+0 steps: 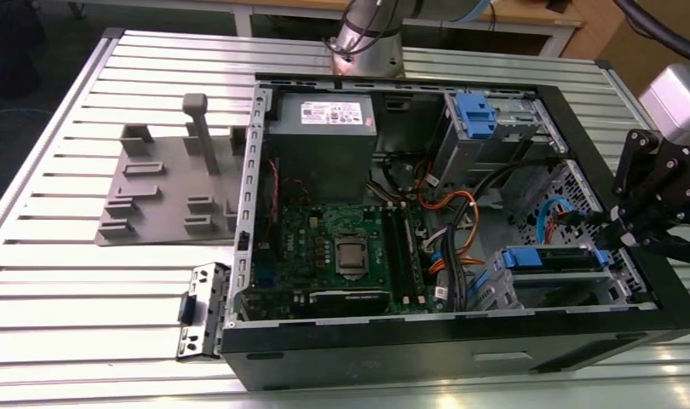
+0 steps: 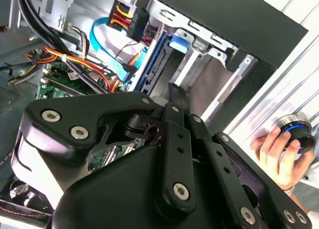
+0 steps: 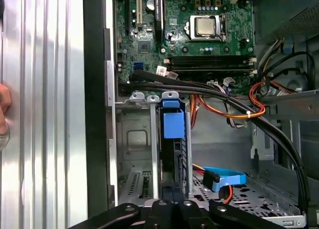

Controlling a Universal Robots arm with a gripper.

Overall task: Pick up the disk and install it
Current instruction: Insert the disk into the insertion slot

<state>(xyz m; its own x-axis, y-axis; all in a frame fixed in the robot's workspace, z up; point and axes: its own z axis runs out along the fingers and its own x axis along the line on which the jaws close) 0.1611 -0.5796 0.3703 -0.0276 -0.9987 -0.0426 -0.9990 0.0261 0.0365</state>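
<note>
- Slatted metal bench (image 1: 72, 298) carrying an open computer case (image 1: 436, 354), which lies on its side with the motherboard (image 1: 345, 247) facing up, as you see in the exterior view.
- Locate the disk (image 1: 555, 257). It stands on edge in the drive cage near the case's black front wall, toward the exterior view's right, with its blue carrier showing at both ends. It looks lodged in the slot, not lying loose.
- Locate the end effector (image 2: 172, 92) in the second wrist view. Its fingers are drawn together into one narrow blade with nothing visible between them. The tip is just beside the disk's blue-edged end, but you cannot tell whether it touches the carrier.
- Note the orange and black wiring (image 3: 234, 109) that crosses close to the cage mouth, and the blue flat cable (image 3: 224, 178) beside the cage.
- A person's hand (image 2: 279, 152) rests on a round knob (image 2: 295, 129) on the bench, outside the case wall.
- Step in hand, as a judgement: this is the installing stage, late on. The pick-up looks done, since the disk is in its cage and not gripped. You cannot tell whether it is fully seated.
- Next move, as a judgement: it calls for a light, straight press along the slot's line, with the tip kept on the carrier and clear of the wiring.
</note>
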